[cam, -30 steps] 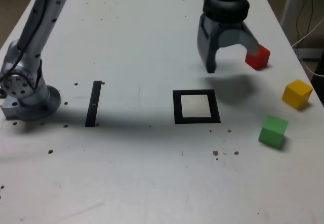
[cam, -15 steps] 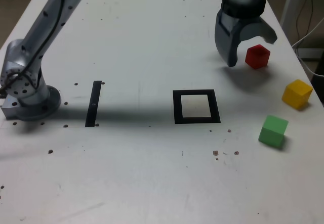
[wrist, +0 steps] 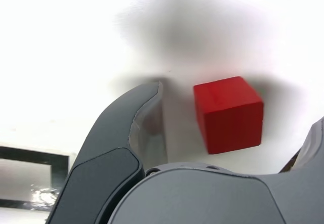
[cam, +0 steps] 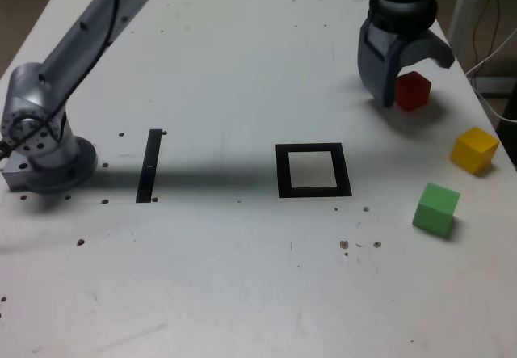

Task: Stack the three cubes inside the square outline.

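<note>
In the exterior view the hand (cam: pixel 406 79), spread wide and empty, straddles the red cube (cam: pixel 413 90) on the desk (cam: pixel 226 67), well apart from the square outline (cam: pixel 313 170). In the wrist view that red cube (wrist: pixel 229 114) sits off-centre between the jaws: closing now might nudge or twist it rather than clamp it squarely

— Where is the arm?
— It reaches from its base near the table's (cam: pixel 242 293) left edge in the exterior view to the far right corner — the gripper (cam: pixel 408 79) points down.
— And the jaws?
— Spread wide, nothing clamped.
</note>
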